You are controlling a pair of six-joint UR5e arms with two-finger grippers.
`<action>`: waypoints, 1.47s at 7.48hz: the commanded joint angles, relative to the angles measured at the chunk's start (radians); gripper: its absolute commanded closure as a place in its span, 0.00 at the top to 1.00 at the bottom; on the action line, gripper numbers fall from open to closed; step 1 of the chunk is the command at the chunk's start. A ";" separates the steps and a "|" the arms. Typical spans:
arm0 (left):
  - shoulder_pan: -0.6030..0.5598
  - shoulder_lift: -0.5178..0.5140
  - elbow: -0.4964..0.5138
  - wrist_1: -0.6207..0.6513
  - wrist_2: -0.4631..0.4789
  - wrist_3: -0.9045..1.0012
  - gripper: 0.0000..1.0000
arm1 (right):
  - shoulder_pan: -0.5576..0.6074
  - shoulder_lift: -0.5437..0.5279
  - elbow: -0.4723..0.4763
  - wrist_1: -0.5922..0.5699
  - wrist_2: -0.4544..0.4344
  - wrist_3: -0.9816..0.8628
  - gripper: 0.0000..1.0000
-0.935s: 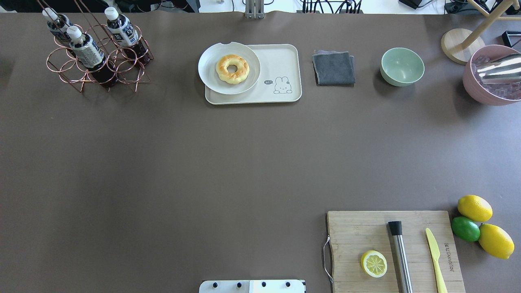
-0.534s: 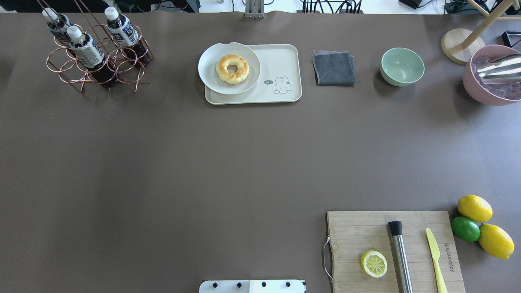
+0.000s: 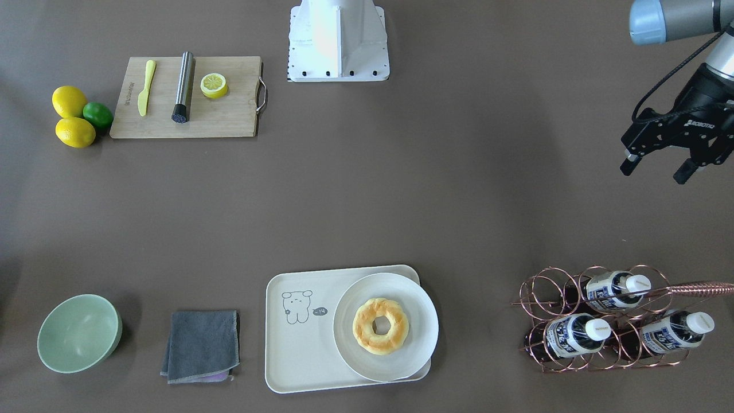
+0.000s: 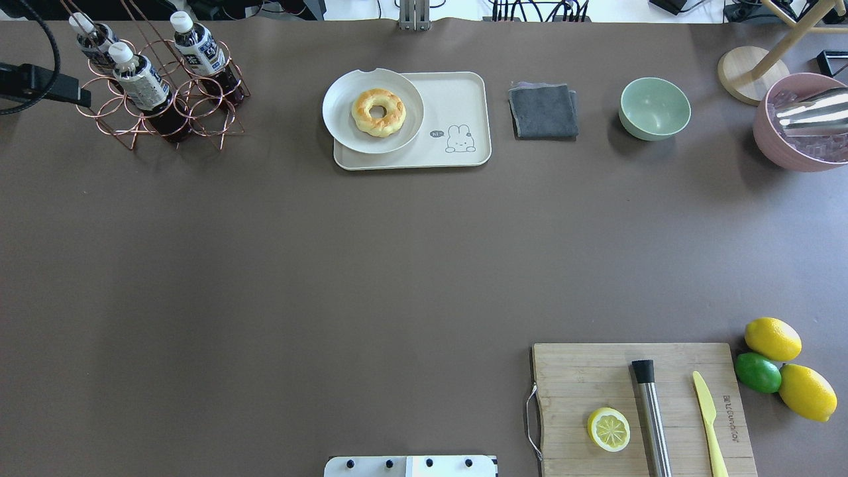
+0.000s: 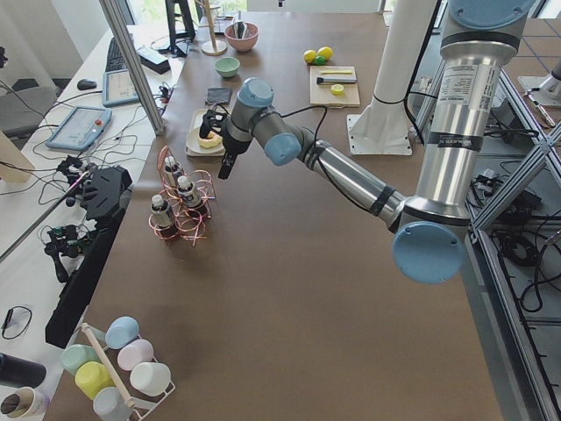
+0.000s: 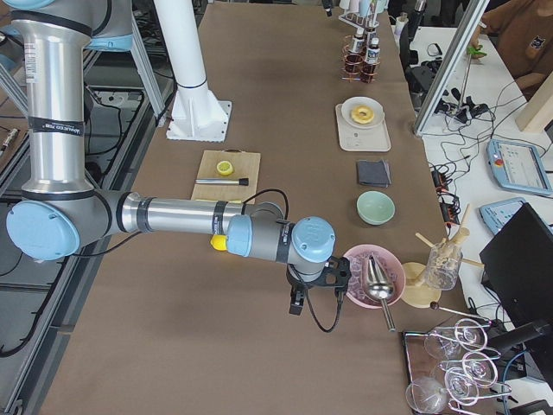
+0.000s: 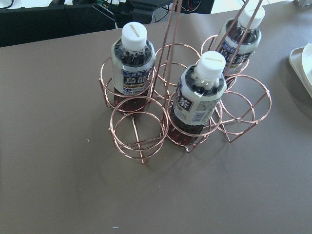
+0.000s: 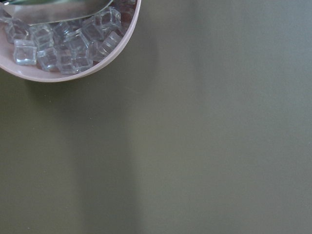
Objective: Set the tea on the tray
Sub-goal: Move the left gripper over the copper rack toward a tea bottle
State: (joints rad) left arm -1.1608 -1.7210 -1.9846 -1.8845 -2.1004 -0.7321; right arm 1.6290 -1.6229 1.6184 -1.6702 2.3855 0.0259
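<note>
Three alike tea bottles stand in a copper wire rack [image 4: 159,112] at the far left: one [image 4: 199,50], one [image 4: 136,76] and one [image 4: 93,43]. They also fill the left wrist view, the nearest tea bottle [image 7: 200,92] in the middle. The cream tray [image 4: 464,99] with the line-drawn bear holds a white plate [image 4: 341,126] with a doughnut [image 4: 378,112]. My left gripper [image 3: 656,170] is open and empty, hovering beside the rack, apart from the bottles. My right gripper [image 6: 298,303] shows only in the right side view, near a pink ice bowl; it is open and empty.
A grey cloth [image 4: 543,110], a green bowl [image 4: 654,108] and the pink bowl of ice [image 4: 775,149] stand right of the tray. A wooden cutting board [image 4: 583,377] with a lemon half, steel muddler and yellow knife lies near right, with lemons and a lime [image 4: 758,372] beside it.
My left gripper has come into the overhead view at the left edge, close to the bottle rack. Nothing on the table has moved.
</note>
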 commanded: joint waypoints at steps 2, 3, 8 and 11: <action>0.155 -0.100 0.034 0.056 0.269 -0.113 0.97 | 0.021 -0.020 0.001 0.000 0.001 -0.015 1.00; 0.180 -0.101 0.103 -0.020 0.352 -0.109 0.97 | 0.022 -0.020 0.001 0.000 0.001 -0.015 1.00; 0.095 -0.180 0.279 -0.120 0.292 0.000 0.97 | 0.023 -0.018 0.000 0.000 0.001 -0.011 1.00; 0.044 -0.210 0.334 -0.128 0.240 -0.003 0.97 | 0.022 -0.017 0.005 0.000 0.003 -0.009 1.00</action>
State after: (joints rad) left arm -1.0990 -1.9103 -1.6792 -2.0096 -1.8469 -0.7327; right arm 1.6520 -1.6414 1.6207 -1.6705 2.3869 0.0153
